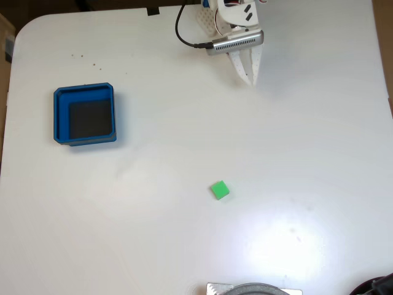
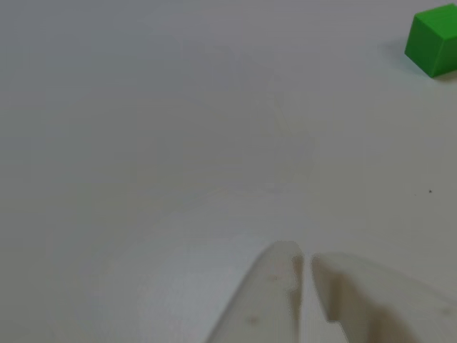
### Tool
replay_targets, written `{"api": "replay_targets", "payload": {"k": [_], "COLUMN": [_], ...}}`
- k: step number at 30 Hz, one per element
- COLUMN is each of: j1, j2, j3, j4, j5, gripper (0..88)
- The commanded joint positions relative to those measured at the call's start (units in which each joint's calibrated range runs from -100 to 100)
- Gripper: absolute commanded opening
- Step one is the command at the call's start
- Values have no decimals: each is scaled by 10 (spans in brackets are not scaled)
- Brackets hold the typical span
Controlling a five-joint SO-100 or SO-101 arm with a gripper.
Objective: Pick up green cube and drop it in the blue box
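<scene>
Fixed view: gripper [image 1: 250, 80] at table [image 1: 295, 160] top edge, fingers nearly together, holding nothing. Green cube [image 1: 219, 190] well below gripper, slightly left. Blue box [image 1: 85, 115] far left of gripper.

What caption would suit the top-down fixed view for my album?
White gripper shut at the table's top edge; green cube lies mid-table, blue box empty at left.

Your arm sits at the top edge of the fixed view, its white gripper [image 1: 250, 78] angled downward in the picture, the two fingers drawn together to a point. In the other view the gripper [image 2: 305, 266] rises from the bottom edge, fingertips nearly touching, a thin slit between them, holding nothing.
</scene>
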Motion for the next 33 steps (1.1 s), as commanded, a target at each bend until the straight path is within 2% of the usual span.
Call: {"api": "replay_targets", "payload": {"k": [1, 26, 33], "j1": [-3, 6, 62], "j2": [-11, -10, -10], "j3": [4, 2, 2], "j4": [-14, -14, -14], "j5": [0, 0, 0], "gripper": [12, 12, 12]}}
